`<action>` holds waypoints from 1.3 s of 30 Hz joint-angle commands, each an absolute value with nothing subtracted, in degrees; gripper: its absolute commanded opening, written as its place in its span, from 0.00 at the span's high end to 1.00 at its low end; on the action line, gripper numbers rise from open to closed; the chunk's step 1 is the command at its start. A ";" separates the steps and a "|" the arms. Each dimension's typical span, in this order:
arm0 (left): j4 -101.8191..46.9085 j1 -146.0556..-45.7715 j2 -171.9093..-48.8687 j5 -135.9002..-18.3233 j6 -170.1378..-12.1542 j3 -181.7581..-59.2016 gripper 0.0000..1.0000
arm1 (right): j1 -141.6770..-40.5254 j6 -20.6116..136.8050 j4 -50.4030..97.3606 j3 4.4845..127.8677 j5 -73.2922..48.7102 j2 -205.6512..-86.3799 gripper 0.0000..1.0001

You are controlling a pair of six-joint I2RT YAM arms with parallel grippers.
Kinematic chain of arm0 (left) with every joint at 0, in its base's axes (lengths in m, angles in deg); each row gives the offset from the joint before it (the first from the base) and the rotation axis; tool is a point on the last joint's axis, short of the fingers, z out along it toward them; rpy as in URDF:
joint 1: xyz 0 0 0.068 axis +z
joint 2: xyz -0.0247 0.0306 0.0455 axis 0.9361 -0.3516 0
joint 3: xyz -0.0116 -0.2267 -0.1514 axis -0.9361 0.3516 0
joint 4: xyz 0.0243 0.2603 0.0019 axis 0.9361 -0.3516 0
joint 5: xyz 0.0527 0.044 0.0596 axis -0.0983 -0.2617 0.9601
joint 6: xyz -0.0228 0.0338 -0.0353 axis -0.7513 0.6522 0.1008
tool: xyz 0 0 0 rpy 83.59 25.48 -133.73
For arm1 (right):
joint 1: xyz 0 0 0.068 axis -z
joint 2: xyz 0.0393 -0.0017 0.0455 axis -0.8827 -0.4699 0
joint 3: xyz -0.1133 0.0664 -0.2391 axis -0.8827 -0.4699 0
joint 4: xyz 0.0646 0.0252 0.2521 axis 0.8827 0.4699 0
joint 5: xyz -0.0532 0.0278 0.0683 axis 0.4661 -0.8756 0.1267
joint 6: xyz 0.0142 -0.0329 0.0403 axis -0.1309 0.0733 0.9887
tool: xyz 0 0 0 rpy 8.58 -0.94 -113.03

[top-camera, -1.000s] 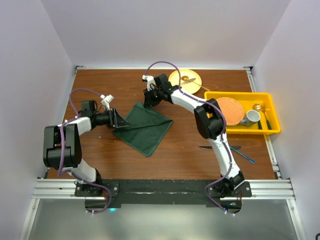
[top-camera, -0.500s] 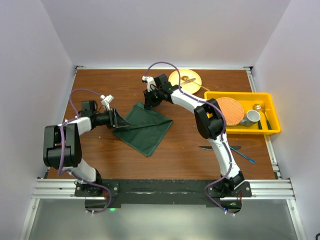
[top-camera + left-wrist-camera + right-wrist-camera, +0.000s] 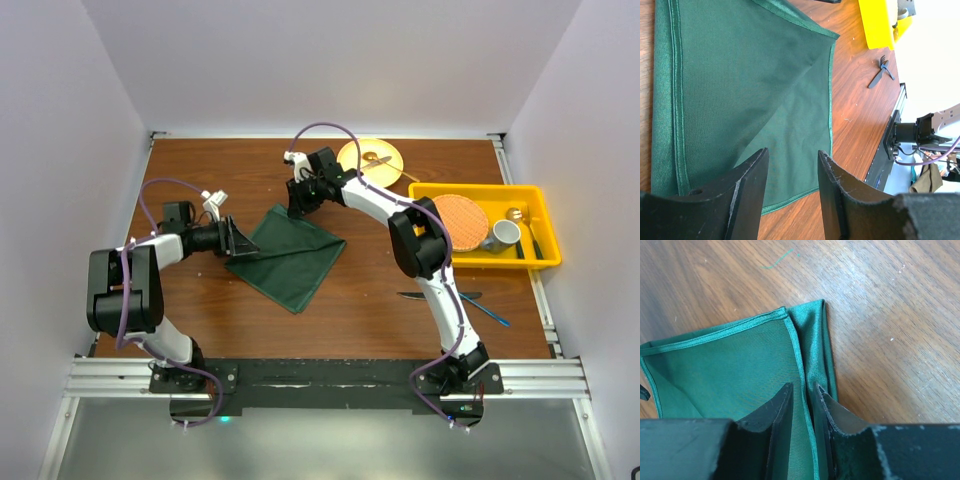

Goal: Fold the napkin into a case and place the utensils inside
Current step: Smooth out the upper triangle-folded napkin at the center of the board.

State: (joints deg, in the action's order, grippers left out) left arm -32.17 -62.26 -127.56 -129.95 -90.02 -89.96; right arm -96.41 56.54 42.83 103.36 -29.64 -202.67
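Nothing shifted: both arms held at the napkin point(image 3: 290, 255)

Folded, it lay on the table point(image 3: 360, 320), unchanged. Up top the right gripper point(image 3: 807, 400) was pinched nearly closed on its far corner hem; the left gripper point(image 3: 792, 165) hung part open over the left corner, gripping nothing. Risk: thin hem could slip free, or unanchored cloth drag. Off right, knife point(image 3: 430, 296) and fork point(image 3: 487, 312) waited close together.

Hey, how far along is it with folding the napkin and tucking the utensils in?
Early on. Done: the napkin lies folded over in layers, but broad, not yet a narrow case. In hand: the right jaws are nearly shut on its far corner hem, the left jaws stand open over its left edge. Left: the remaining folds, then the knife and blue fork, both out on the table.
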 commanded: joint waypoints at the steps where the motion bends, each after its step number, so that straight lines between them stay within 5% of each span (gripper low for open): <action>1: -30.44 -61.77 -127.88 -130.64 -90.20 -91.02 0.51 | -96.34 55.41 43.36 105.68 -29.79 -203.71 0.73; 24: -30.44 -61.68 -128.15 -130.55 -91.08 -91.03 0.51 | -96.16 53.30 44.77 100.93 -29.44 -199.76 0.72; 33: -30.52 -61.50 -127.88 -130.20 -91.17 -90.85 0.51 | -95.46 54.09 43.71 101.02 -28.65 -198.88 0.99; 39: -29.57 -61.50 -128.15 -130.02 -91.34 -90.94 0.51 | -94.41 54.71 43.45 100.58 -28.99 -198.09 1.00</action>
State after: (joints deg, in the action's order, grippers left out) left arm -32.04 -62.04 -127.91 -129.89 -90.66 -89.96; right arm -95.38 54.37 43.88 101.13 -29.64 -202.78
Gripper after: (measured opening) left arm 0.489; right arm 0.008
